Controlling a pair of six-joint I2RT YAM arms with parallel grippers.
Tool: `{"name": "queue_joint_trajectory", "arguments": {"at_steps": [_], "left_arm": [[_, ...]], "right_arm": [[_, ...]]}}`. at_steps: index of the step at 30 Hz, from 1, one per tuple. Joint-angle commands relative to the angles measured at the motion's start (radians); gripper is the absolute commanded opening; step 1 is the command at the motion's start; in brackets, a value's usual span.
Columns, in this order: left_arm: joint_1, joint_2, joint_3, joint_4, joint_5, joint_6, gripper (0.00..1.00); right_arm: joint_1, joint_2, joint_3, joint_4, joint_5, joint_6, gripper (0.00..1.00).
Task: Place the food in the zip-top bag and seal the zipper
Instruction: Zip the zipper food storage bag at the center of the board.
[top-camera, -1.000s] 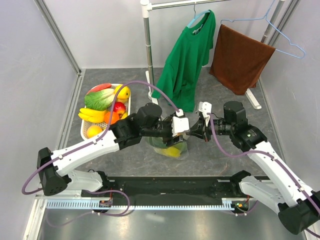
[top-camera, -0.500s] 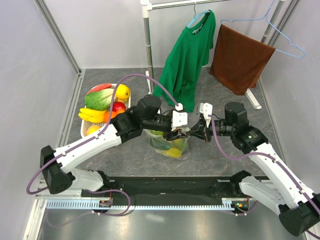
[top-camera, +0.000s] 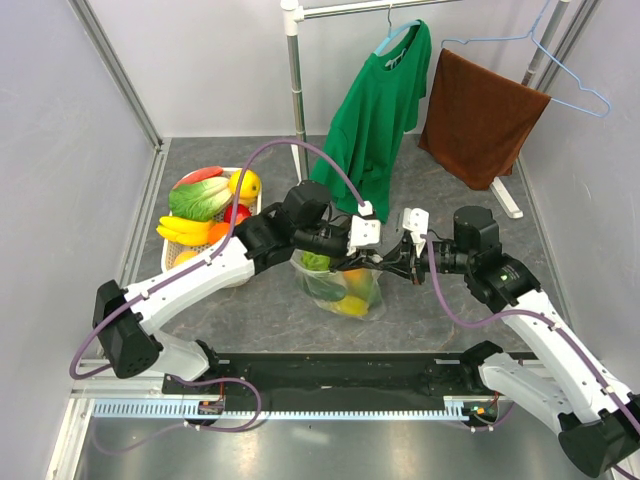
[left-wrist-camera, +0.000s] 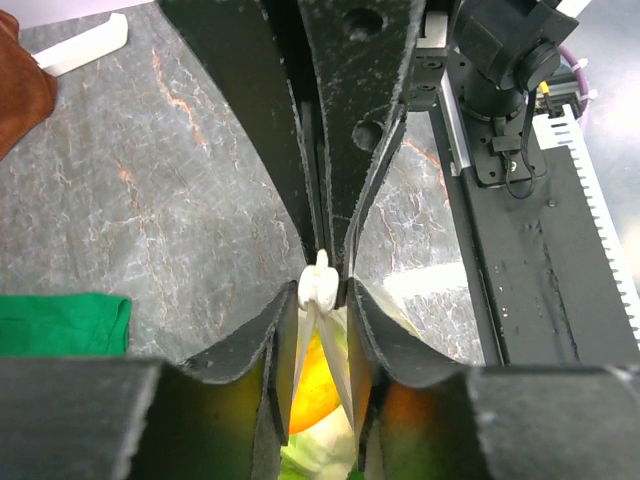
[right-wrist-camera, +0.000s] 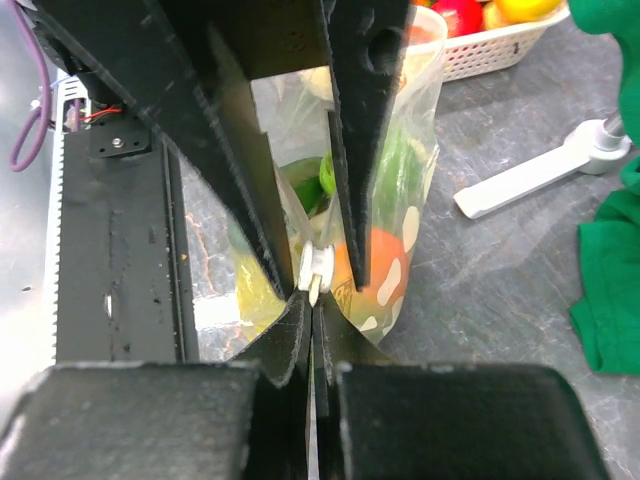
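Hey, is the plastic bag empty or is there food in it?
Not empty. Green, orange and yellow food shows through the clear wall of the zip-top bag.

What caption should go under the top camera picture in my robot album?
The left claw closes in while the right claw pinches the zip-top bag of toy food, more fruit waiting in the white tray.

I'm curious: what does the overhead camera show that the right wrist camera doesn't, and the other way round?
Only overhead: both whole arms, with the left gripper and right gripper meeting at the top of the zip-top bag, plus the brown towel and the cabbage.
Only the right wrist: a close look at dark fingers pinched shut on the bag's whitish zipper edge.
Both: the bag with food inside, the white tray and the green shirt.
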Motion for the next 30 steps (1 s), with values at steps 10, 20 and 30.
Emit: {"name": "queue_joint_trajectory", "arguments": {"at_steps": [10,20,30], "left_arm": [[0.042,-0.023,0.048,-0.004,0.092,-0.003,0.38],[0.042,0.02,0.084,0.002,0.107,-0.033,0.39],[0.05,0.003,0.067,-0.081,0.104,0.009,0.2]], "right_arm": [[0.003,-0.009,-0.007,0.042,-0.045,-0.029,0.0],[0.003,-0.004,-0.008,0.043,-0.048,-0.026,0.0],[0.003,-0.009,-0.01,0.042,-0.033,-0.011,0.0]]}}
